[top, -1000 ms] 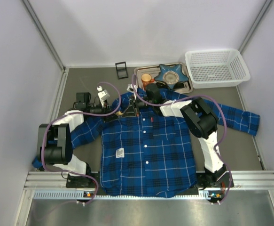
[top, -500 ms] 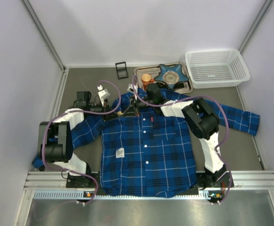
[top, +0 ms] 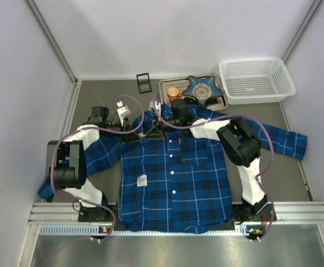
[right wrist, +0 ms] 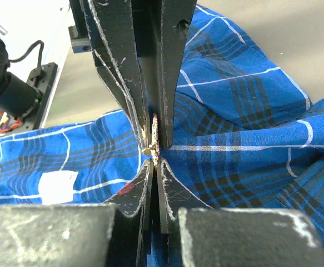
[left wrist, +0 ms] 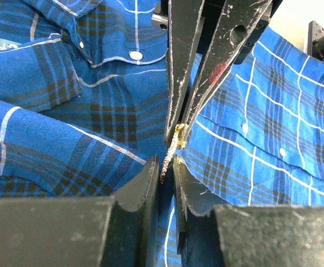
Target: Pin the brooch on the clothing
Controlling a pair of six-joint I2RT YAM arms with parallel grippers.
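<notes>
Looking at the plaid shirt spread front-up on the desk, collar at the far end, sleeves out to either side. Spotted both sets of jaws meeting tip to tip right at the collar, a bit left of the button line.

Found the brooch in the wrist views: a tiny pale gold thing, held edge-on just above the bunched-up fabric. Can just pick it out from the top camera too, very small and tucked between the fingers.

Seeing the right jaws clamped fully shut on one end of the brooch. Seeing the left jaws pinched down on the other end, with only a sliver of gap for the metal. Can't tell whether touching the cloth or just hanging over it.

Also noticed a tray with a blue star dish just past the collar, plus a white basket beside that.
</notes>
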